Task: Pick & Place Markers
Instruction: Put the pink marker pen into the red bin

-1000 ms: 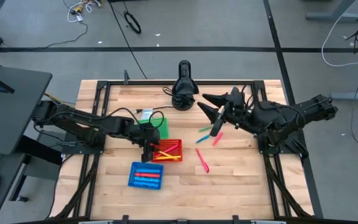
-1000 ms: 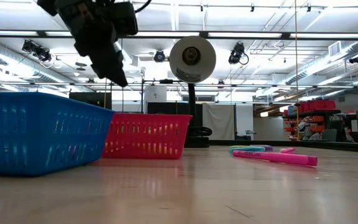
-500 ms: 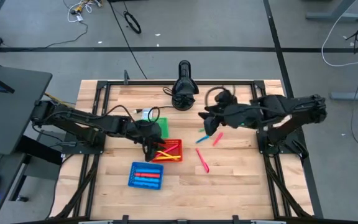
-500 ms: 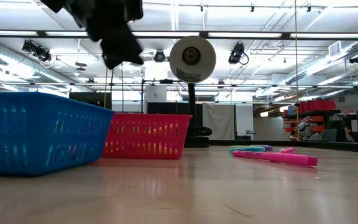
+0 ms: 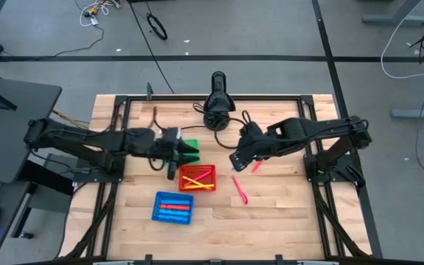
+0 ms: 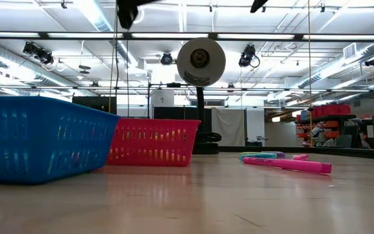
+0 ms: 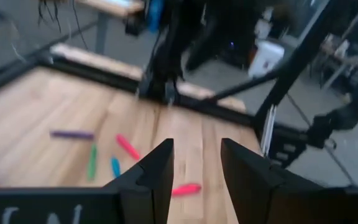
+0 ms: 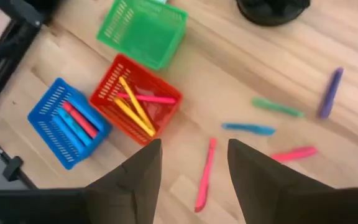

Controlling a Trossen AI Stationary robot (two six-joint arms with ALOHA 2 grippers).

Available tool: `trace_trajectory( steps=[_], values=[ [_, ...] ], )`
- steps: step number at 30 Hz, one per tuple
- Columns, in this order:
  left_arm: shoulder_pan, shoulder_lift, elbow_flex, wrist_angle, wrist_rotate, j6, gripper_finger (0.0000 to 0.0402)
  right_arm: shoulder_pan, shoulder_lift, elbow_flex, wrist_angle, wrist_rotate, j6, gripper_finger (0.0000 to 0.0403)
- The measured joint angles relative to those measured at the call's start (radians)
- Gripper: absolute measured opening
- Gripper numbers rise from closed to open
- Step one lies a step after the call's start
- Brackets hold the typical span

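Observation:
Five loose markers lie flat on the wood: purple, green, blue and two pink ones. The red basket holds yellow and pink markers. Blue and red markers lie in the blue basket. My right gripper hangs open in the air over the loose markers, above the long pink one. My left gripper is open and raised over the green basket, pointing toward the table's right.
A black round-based stand sits at the table's far edge, behind the loose markers. The three baskets cluster left of centre. Bare wood stretches along the near edge and the right side. A black frame rails the table's edge.
My left gripper rose from just above the red basket and drew back toward the far edge, over the green basket; in the low view it left the picture's top. My right gripper came down and a little toward the table's near side, over the loose markers.

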Motion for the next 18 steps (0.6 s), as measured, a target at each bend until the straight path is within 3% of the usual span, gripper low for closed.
trace_trajectory(
  steps=[7,18],
  values=[
    [0.000,-0.078,0.000,0.069,-0.011,0.021,0.0137,0.006,0.044,-0.027,-0.003,-0.080,0.055,0.0185],
    [-0.001,-0.088,0.000,0.105,-0.003,-0.058,0.0138,0.052,0.073,-0.174,0.087,-0.121,0.185,0.0185]
  ],
)
